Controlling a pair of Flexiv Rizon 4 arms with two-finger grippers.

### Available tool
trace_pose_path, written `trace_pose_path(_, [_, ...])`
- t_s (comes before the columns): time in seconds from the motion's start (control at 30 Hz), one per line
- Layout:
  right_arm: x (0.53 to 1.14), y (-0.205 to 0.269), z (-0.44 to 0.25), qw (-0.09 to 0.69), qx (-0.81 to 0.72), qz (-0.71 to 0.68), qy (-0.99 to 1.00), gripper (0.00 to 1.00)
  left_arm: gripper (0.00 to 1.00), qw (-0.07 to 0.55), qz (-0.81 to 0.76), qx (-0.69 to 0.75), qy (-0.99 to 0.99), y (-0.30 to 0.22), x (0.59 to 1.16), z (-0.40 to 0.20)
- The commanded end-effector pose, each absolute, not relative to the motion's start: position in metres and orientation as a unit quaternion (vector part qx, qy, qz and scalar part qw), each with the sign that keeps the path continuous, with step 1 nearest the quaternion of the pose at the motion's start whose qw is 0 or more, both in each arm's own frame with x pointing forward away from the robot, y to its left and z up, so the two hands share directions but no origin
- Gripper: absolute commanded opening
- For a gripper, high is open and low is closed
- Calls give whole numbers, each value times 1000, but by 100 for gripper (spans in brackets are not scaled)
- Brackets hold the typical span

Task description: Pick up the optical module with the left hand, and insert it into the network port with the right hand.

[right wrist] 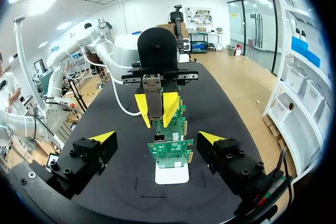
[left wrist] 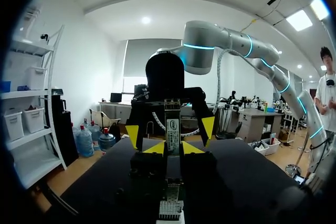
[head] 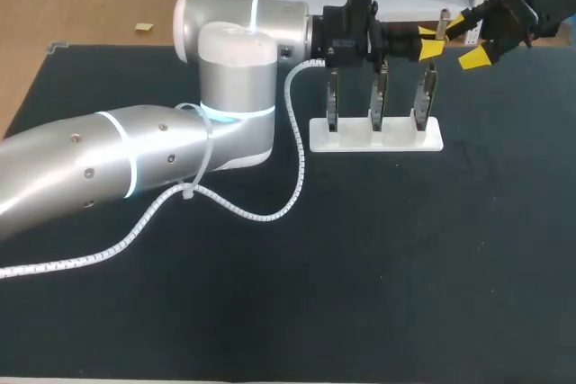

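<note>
My left gripper (head: 430, 42) is shut on the optical module (head: 442, 22), a slim metal piece held upright above the right end of the card stand. In the left wrist view the module (left wrist: 172, 124) rises between my own yellow tips (left wrist: 155, 148). My right gripper (head: 468, 40) hangs just right of it, open wide and facing it. In the right wrist view the module (right wrist: 153, 100) is ahead of my spread fingers (right wrist: 102, 137), gripped by the left gripper's yellow tips (right wrist: 169, 106). Under it stand green network cards (right wrist: 170, 148) with their ports.
A white stand (head: 376, 135) carries three upright network cards in a row at the table's back middle. My left arm's thick silver body (head: 236, 87) and its coiled white cable (head: 270, 213) cover the left half of the black tabletop.
</note>
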State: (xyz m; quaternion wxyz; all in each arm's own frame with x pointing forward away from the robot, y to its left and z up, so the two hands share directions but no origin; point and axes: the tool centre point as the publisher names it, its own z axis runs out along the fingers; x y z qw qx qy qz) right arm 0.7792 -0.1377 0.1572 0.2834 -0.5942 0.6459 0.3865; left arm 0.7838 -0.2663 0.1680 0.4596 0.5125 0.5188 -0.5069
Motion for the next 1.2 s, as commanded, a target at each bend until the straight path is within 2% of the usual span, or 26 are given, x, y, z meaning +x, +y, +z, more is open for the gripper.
trace_pose_path(0.03, [779, -137, 157, 284, -594, 386, 646, 100, 0, 457, -501, 512, 527, -267, 784, 168])
trace_pose_path(1.2, [790, -131, 201, 303, -592, 350, 660, 100, 0, 456, -500, 512, 530, -266, 785, 167])
